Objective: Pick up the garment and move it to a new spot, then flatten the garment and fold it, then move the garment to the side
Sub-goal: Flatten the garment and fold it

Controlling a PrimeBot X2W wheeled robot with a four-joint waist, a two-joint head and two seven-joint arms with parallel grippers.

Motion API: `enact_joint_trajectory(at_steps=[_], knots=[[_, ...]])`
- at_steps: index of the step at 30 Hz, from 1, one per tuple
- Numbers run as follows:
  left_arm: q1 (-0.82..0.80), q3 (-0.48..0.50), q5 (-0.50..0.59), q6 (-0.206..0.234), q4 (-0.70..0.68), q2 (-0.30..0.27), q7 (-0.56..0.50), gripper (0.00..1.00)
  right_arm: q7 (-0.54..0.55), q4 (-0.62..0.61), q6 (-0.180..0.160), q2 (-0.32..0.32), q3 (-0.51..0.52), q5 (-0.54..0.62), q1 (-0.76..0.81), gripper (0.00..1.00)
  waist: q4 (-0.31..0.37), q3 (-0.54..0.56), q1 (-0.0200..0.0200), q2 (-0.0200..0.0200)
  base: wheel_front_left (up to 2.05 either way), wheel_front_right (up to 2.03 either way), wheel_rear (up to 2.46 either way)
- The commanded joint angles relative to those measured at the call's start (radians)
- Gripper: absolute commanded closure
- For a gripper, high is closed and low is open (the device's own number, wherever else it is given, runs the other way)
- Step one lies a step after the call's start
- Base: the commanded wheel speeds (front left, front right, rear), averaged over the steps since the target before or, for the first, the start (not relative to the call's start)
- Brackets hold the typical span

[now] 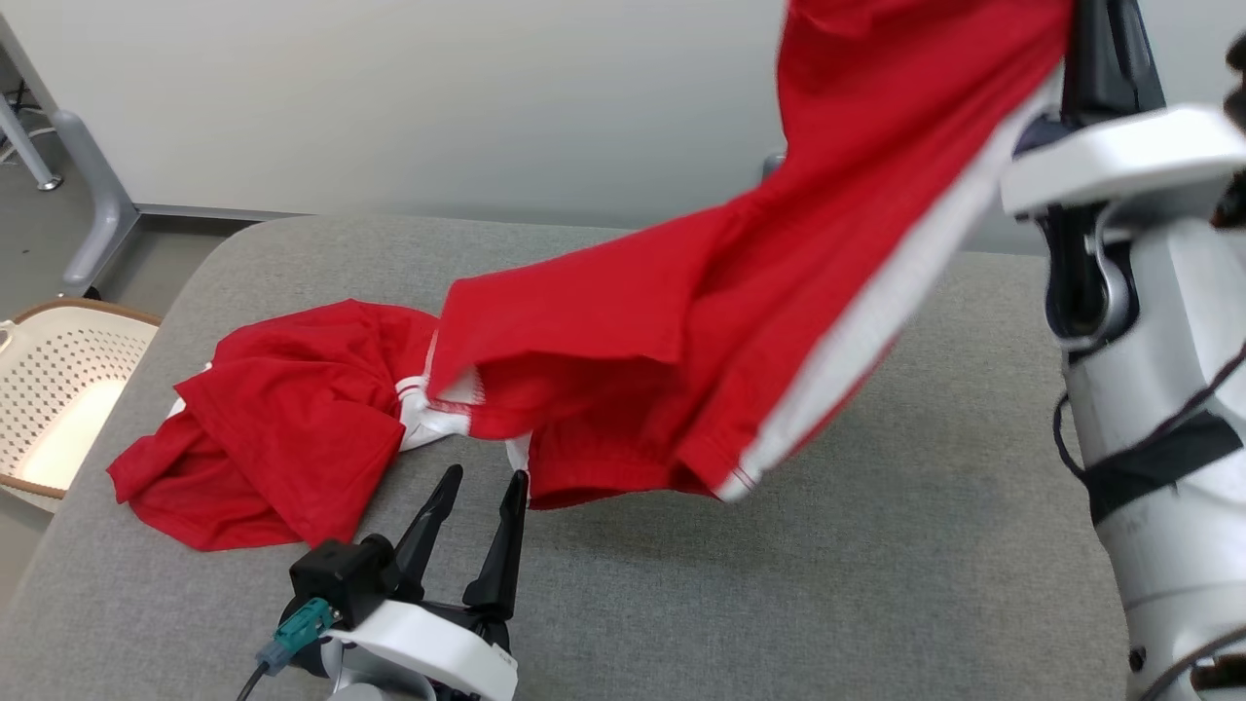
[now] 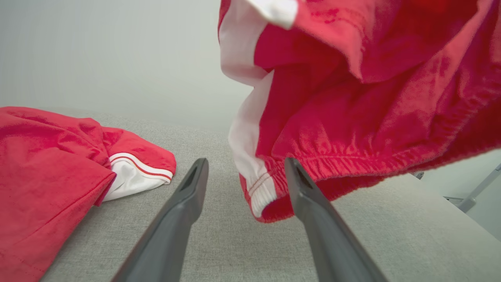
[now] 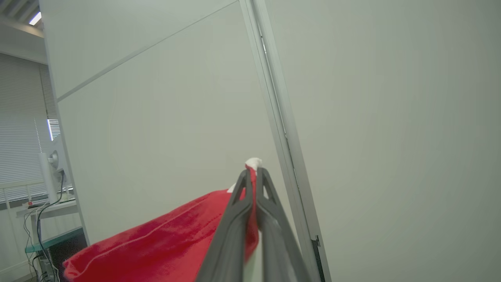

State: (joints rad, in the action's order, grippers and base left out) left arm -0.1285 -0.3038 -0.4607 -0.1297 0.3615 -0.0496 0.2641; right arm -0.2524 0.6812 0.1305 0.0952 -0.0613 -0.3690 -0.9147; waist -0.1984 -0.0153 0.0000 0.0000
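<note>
The right gripper's (image 3: 253,170) jaws are pinched tight on a white-edged corner of the garment (image 1: 740,321), holding it high at the far right. From there the red cloth, with its white stripe, slopes down to the left, and its lower hem hangs just above the gray counter (image 1: 779,584). The left gripper's (image 1: 487,477) jaws gape wide and empty on the near side, tips right at that hem. A bunched red heap (image 1: 282,428) lies on the counter further left, with a white basket (image 1: 58,389) past the counter's left edge.

the left gripper (image 1: 487,474) has two long, tapering dark fingers on a black block, with a teal connector (image 1: 302,626) and dark cable beside a white curved shell (image 1: 428,650). the right arm (image 1: 1158,389) is pale grey-white, wrapped by a black band (image 1: 1163,465) and thin black cables.
</note>
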Motion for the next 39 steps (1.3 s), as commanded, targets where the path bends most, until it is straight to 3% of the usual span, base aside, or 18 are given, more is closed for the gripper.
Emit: enact_joint_trajectory(at_steps=[1, 7, 13, 14, 19, 22, 26, 32, 39], knots=[[-0.002, 0.008, 0.0, -0.002, -0.006, -0.002, 0.001, 0.0, -0.005, 0.013, 0.0, 0.011, 0.021, 0.009, 0.043, 1.0, 0.015, -0.012, 0.0, 0.0, 0.0, 0.0, 0.0], [-0.04, 0.008, 0.005, -0.002, -0.012, -0.002, 0.001, 0.0, -0.015, 0.095, 0.0, 0.076, 0.244, 0.09, 0.287, 1.0, 0.064, -0.059, 0.0, 0.0, 0.0, 0.0, 0.0], [-0.067, -0.003, 0.015, -0.002, -0.004, -0.003, 0.001, 0.0, -0.014, 0.186, 0.0, 0.093, 0.498, 0.142, 0.39, 1.0, 0.109, -0.096, 0.0, 0.0, 0.0, 0.0, 0.0], [-0.069, -0.007, 0.016, -0.002, -0.001, -0.002, 0.001, 0.0, -0.014, 0.205, 0.0, 0.095, 0.52, 0.161, 0.392, 0.02, 0.114, -0.099, 0.0, 0.0, 0.0, 0.0, 0.0], [-0.079, -0.012, 0.013, -0.002, 0.006, -0.003, 0.0, 0.0, -0.014, 0.236, 0.0, 0.103, 0.583, 0.249, 0.374, 0.0, 0.127, -0.101, 0.0, 0.0, 0.0, 0.0, 0.0], [-0.082, -0.015, 0.011, -0.002, 0.008, -0.003, 0.0, 0.0, -0.014, 0.179, 0.0, 0.085, 0.561, 0.293, 0.363, 0.0, 0.128, -0.097, 0.0, 0.0, 0.0, 0.0, 0.0], [-0.084, -0.009, 0.01, -0.002, -0.001, -0.003, 0.0, 0.0, -0.012, -0.005, 0.0, 0.039, 0.407, 0.267, 0.417, 0.0, 0.126, -0.088, 0.0, 0.0, 0.0, 0.0, 0.0], [-0.064, -0.014, 0.0, -0.002, -0.018, -0.003, 0.0, 0.0, -0.012, -0.322, 0.0, 0.051, 0.123, 0.192, 0.58, 0.0, 0.117, -0.068, 0.0, 0.0, 0.0, 0.0, 0.0], [-0.042, -0.025, -0.001, -0.002, -0.022, -0.003, 0.0, 0.0, -0.012, -0.454, 0.0, 0.057, -0.054, 0.212, 0.742, 0.0, 0.094, -0.05, 0.0, 0.0, 0.0, 0.0, 0.0]])
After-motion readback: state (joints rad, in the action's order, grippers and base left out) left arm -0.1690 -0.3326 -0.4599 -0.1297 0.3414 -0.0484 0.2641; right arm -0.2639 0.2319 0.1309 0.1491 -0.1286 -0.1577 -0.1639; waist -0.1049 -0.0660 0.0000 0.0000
